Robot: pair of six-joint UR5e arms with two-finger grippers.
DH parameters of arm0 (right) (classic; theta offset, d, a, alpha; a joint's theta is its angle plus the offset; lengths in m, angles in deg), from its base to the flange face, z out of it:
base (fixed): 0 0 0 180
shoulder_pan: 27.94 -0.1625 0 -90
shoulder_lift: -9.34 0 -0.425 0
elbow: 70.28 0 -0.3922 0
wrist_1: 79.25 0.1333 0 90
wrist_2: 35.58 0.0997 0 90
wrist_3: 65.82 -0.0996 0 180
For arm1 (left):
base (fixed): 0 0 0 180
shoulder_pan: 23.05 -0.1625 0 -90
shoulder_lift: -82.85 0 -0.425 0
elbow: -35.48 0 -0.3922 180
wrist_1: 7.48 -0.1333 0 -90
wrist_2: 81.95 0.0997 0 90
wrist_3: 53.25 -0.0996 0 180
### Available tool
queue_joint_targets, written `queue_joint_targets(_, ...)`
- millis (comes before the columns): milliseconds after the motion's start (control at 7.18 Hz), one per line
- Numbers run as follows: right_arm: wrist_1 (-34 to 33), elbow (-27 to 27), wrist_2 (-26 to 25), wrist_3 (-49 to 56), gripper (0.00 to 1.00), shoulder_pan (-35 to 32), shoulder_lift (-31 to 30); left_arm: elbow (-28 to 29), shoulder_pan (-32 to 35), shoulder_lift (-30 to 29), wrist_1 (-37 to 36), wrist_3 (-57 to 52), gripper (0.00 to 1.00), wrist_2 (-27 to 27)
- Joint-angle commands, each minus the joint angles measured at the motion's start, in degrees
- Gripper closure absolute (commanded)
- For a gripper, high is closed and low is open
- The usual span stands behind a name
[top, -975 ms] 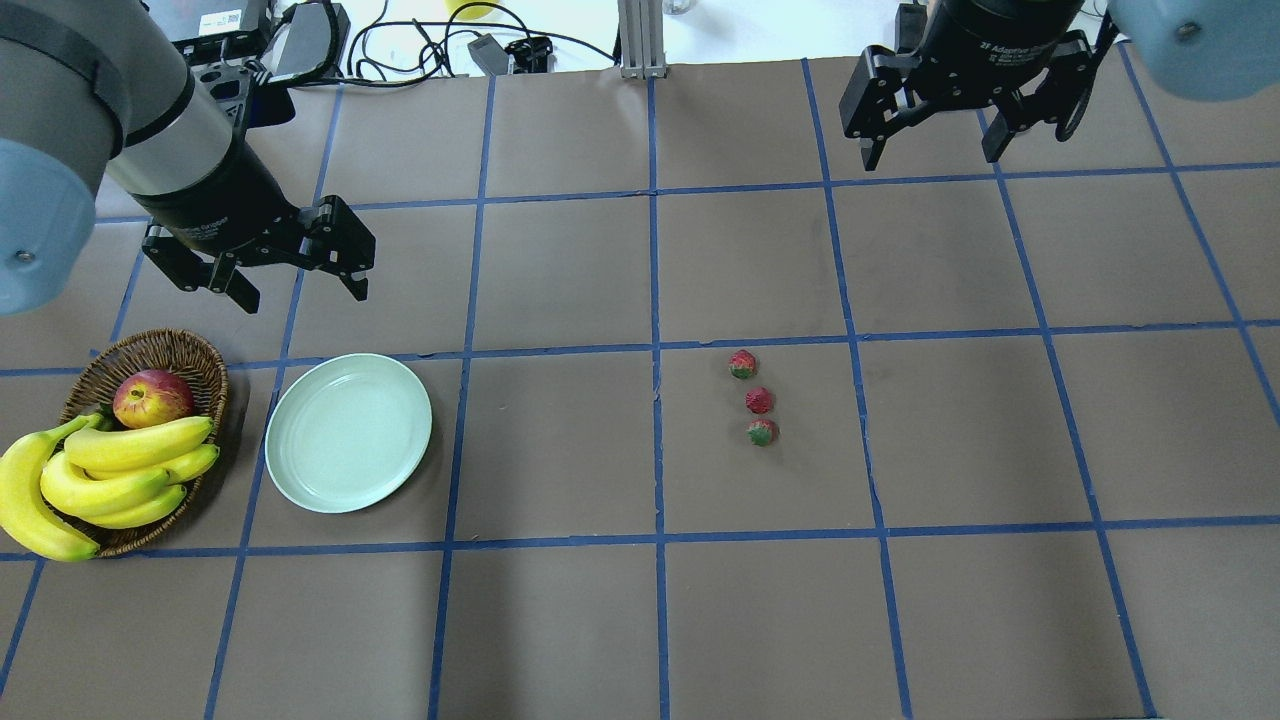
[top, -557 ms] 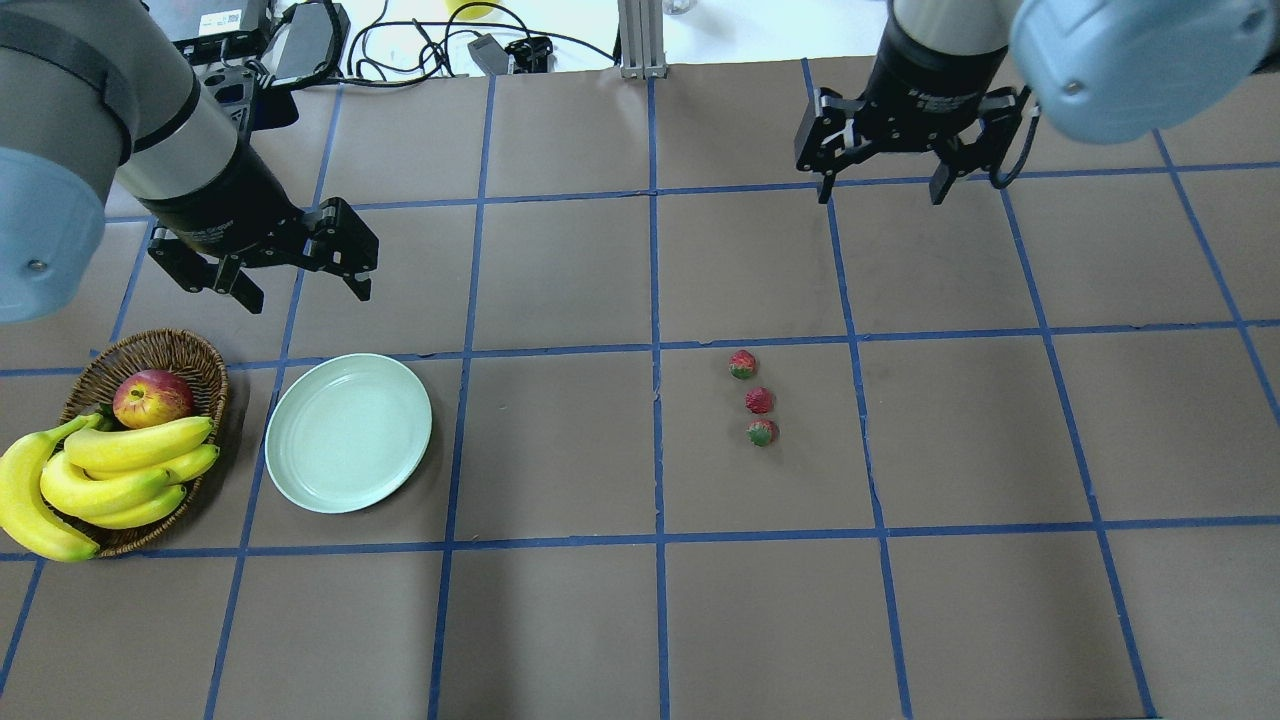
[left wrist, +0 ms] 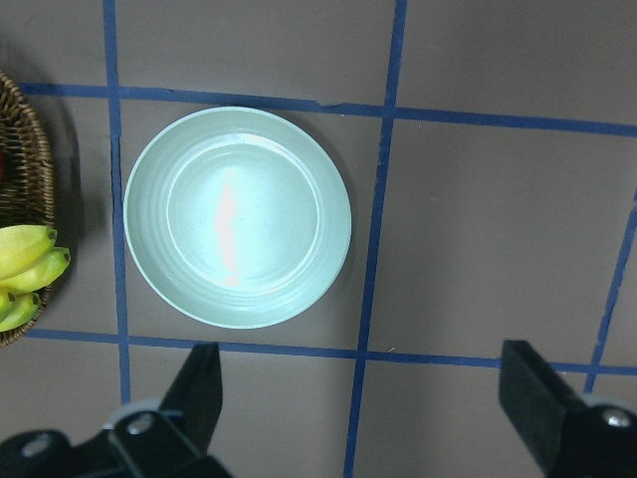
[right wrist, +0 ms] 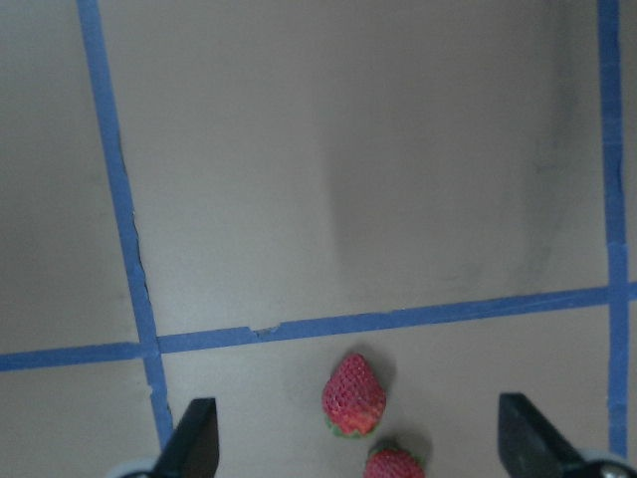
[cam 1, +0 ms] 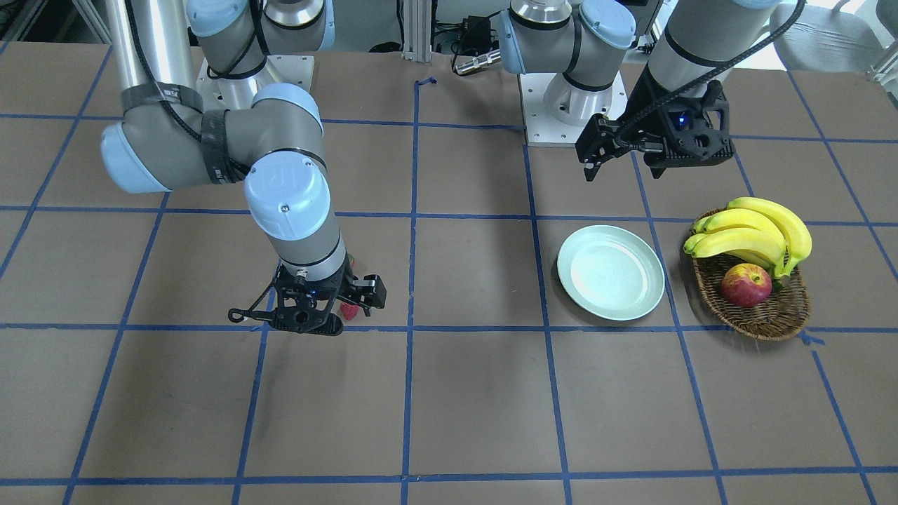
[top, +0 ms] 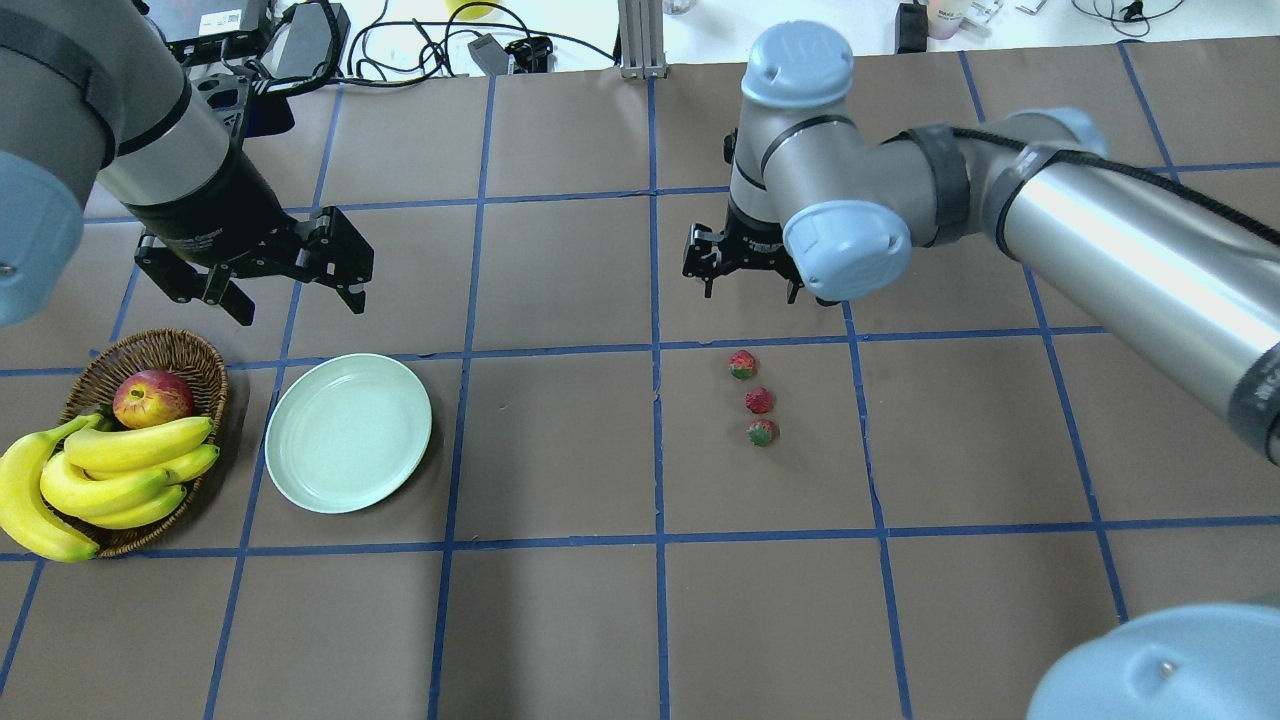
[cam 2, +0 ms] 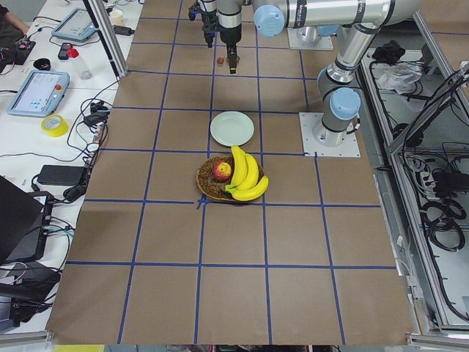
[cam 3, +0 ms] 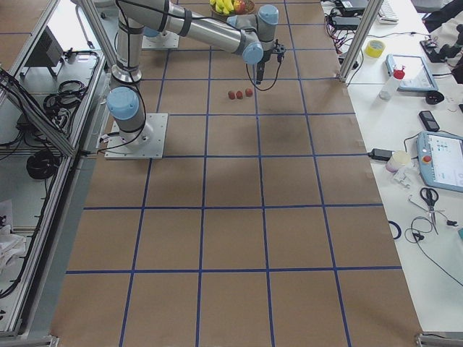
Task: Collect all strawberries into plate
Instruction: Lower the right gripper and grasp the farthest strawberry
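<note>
while the right gripper is held wide open above the table, the three strawberries are seen in a short row just beyond its fingertips, well apart from the plate; in its wrist view the nearest one is framed between the fingers. the left gripper is likewise held wide open, with the plate lying just beyond its fingertips and a basket beside the plate.

Both arms are out and both grippers are empty with their jaws spread.
The left gripper hangs straight down on a bent wrist, jaws wide apart. The right arm stretches long toward the middle, and the right gripper points straight down, equally wide.
</note>
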Motion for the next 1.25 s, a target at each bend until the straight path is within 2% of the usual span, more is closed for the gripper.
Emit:
queue_joint_targets(0,-8.5,5.9,-0.2,-0.4,0.0,-0.3,3.3,-0.4,0.0,0.0,-0.2,-0.1,0.0,0.0)
queue_joint_targets(139,-9.3,6.1,0.2,-0.6,0.0,-0.3,4.1,-0.1,0.0,0.0,-0.5,-0.1,0.0,-0.1)
queue_joint_targets(418,-8.5,7.6,0.1,-1.9,0.21,-0.3,3.5,-0.6,-0.1,-0.2,-0.7,-0.1,0.0,0.2)
queue_joint_targets(557,-8.4,7.7,0.2,-2.1,0.55,-0.4,3.4,-0.1,0.0,0.1,-0.7,-0.1,0.0,0.2)
queue_joint_targets(835,-8.4,7.6,1.5,-3.0,0.9,-0.4,3.4,-0.4,-0.1,0.4,-0.8,-0.2,0.0,0.1)
queue_joint_targets(1114,-8.5,6.9,3.0,-4.4,0.92,-0.7,2.3,-0.5,-0.3,0.5,-0.8,-0.2,0.0,0.2)
